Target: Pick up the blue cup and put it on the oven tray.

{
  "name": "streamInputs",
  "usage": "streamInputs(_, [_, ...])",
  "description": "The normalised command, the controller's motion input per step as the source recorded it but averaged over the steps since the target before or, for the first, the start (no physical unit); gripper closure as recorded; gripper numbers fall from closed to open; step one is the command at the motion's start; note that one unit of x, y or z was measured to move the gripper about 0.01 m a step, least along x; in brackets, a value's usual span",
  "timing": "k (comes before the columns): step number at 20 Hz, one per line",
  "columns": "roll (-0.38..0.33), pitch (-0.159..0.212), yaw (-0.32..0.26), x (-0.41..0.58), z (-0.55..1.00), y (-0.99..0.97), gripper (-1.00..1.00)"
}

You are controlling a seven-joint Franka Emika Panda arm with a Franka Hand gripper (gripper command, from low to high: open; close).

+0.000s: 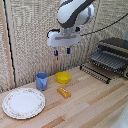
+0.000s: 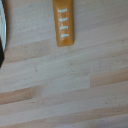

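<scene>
We are at the very start of the job, by our reading: the pincer (image 1: 62,51) hangs high above the wooden table (image 1: 90,100) with nothing between its fingers, which stand wide open. The blue cup (image 1: 42,81) stands upright on the table well below the pincer and off toward the exterior view's left, untouched, just beside the yellow bowl (image 1: 63,77), which sits beyond the spot beneath the pincer. Nearer the camera than the bowl lies a small orange bar (image 1: 63,92); the wrist view shows that bar (image 2: 64,22) on bare planks and no cup at all, so we judge the pincer is not yet over its target. The oven tray (image 1: 102,64) juts from the toaster oven (image 1: 116,50) far off to the exterior view's right. Next we must shift toward the cup, descend and close on its wall, steering clear of the bowl and the patterned plate (image 1: 23,102).
</scene>
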Motion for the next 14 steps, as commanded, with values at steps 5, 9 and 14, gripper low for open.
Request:
streamInputs(5, [-0.021,0.043,0.000,0.697,-0.09,0.30,-1.00])
streamInputs(9, [-0.069,0.076,0.000,0.685,-0.11,0.44,-1.00])
streamInputs(14, [-0.063,0.093,0.000,0.547,-0.10,0.39,-1.00])
